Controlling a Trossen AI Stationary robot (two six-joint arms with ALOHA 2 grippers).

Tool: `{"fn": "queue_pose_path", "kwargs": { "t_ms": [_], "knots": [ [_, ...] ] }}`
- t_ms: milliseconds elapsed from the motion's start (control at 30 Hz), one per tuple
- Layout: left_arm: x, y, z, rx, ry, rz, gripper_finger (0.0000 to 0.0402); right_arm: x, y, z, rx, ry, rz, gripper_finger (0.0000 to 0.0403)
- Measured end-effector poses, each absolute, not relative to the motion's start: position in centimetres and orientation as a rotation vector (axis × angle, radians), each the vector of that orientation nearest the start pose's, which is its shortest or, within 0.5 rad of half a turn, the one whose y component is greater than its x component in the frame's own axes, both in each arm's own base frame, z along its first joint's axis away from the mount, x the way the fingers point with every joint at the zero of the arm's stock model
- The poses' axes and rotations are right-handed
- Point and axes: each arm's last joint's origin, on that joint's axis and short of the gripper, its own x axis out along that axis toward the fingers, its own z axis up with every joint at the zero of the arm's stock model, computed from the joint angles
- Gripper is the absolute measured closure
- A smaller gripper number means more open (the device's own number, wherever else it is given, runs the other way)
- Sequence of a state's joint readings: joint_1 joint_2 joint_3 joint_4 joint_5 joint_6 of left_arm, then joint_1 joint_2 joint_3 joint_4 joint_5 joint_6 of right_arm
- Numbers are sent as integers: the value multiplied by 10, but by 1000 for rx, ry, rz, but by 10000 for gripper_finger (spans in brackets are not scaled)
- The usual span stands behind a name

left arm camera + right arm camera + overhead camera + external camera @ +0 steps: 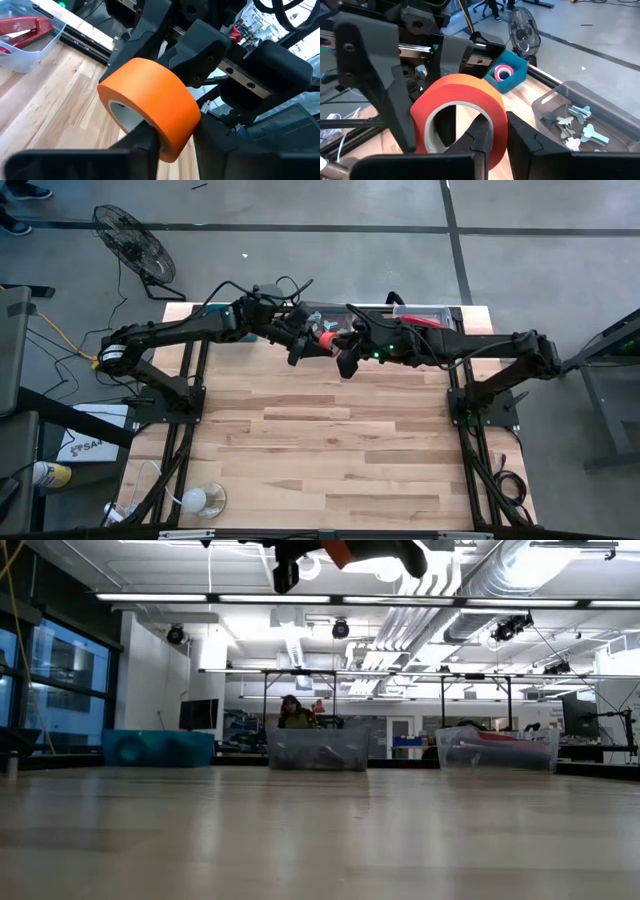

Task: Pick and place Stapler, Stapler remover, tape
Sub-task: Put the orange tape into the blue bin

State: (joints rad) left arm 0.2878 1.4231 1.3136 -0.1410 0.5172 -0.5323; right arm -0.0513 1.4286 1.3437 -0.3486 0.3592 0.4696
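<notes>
An orange tape roll (325, 340) hangs in the air above the table's far middle, between my two grippers. My left gripper (172, 142) comes at it from the table's left, my right gripper (497, 132) from the right; my right is shut on it, my left is still closing. The red stapler (20, 27) lies in a clear bin (425, 318) at the far edge. Grey and light blue staple removers (575, 120) lie in a second clear bin (317, 750). A teal bin (512, 75) holds a pink and green roll. My left gripper has one finger (140, 142) inside the orange roll's core and the other outside, with the roll's wall (172, 127) between them. It reaches in level from the table's left. The roll is lifted clear. My right gripper pinches the roll's wall (499, 125) on the opposite side, one finger (475, 132) in the core and one (520, 140) on the outer face. It comes level from the table's right. The roll's hole faces my right wrist camera.
Three bins line the far edge: teal (158, 748), clear (317, 750) and clear with red (497, 748). The wooden tabletop (330, 450) nearer to me is bare boards. A white round object (205, 498) sits at the near left corner. A fan (135, 245) stands on the floor.
</notes>
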Motion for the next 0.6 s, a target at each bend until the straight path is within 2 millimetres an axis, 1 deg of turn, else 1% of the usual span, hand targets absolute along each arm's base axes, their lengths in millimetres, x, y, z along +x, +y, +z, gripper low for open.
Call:
{"fn": "queue_pose_path", "kwargs": {
  "t_ms": [67,233,300,367,433,600],
  "knots": [
    [312,77,375,-625,287,-163,330,317,-26,364,390,326,-495,372],
    [312,77,373,-623,300,-163,331,317,-26,364,391,331,-489,371],
    [312,77,373,-624,306,-168,331,318,-26,363,396,336,-472,349],
    [312,77,372,-626,312,-170,336,318,-26,363,398,340,-463,319],
    [312,76,373,-624,311,-172,360,318,-26,362,399,346,-457,292],
    [311,77,372,-625,311,-160,366,315,-24,365,411,345,-419,251]
  ]
}}
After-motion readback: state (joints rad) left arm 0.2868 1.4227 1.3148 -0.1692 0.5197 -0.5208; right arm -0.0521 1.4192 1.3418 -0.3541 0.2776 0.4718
